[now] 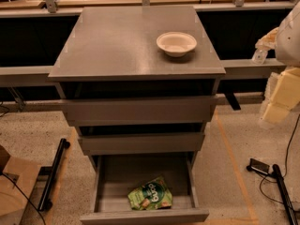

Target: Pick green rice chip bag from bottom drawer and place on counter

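Note:
The green rice chip bag [151, 194] lies flat on the floor of the open bottom drawer [107, 182], near its front panel and slightly right of centre. The counter [117, 41] is the grey metal top of the cabinet. My arm shows at the right edge of the view, and my gripper [262, 48] is up beside the counter's right side, far above and to the right of the bag. It holds nothing that I can see.
A white round bowl [176, 43] sits on the counter's right half. Two taller drawer fronts [140, 110] are partly pulled out above the bottom drawer. Black bars and cables lie on the floor at left [54, 175] and right [281, 191].

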Robot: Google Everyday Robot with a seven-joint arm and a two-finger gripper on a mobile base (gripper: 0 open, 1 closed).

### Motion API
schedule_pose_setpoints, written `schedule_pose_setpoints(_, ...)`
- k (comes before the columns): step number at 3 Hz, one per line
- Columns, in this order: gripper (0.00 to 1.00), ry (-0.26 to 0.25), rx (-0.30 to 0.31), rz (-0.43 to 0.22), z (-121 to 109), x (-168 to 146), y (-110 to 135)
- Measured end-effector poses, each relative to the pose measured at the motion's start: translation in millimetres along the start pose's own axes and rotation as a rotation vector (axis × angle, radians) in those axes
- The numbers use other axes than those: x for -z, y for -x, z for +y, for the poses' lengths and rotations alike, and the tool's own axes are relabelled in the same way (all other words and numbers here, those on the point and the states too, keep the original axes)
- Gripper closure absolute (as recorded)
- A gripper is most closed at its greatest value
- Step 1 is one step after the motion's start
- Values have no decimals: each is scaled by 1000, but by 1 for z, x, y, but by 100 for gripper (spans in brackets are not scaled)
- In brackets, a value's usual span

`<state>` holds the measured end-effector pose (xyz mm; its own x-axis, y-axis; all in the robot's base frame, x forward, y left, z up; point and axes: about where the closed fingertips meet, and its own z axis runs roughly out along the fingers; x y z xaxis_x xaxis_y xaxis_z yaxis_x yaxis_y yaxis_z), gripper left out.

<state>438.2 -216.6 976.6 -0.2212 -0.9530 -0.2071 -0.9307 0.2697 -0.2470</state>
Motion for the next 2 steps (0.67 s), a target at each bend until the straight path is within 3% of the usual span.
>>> schedule_pose_setpoints(1,0,0,0,0,0,0,0)
schedule_pose_setpoints(2,0,14,-15,-41,-4,-21,-2)
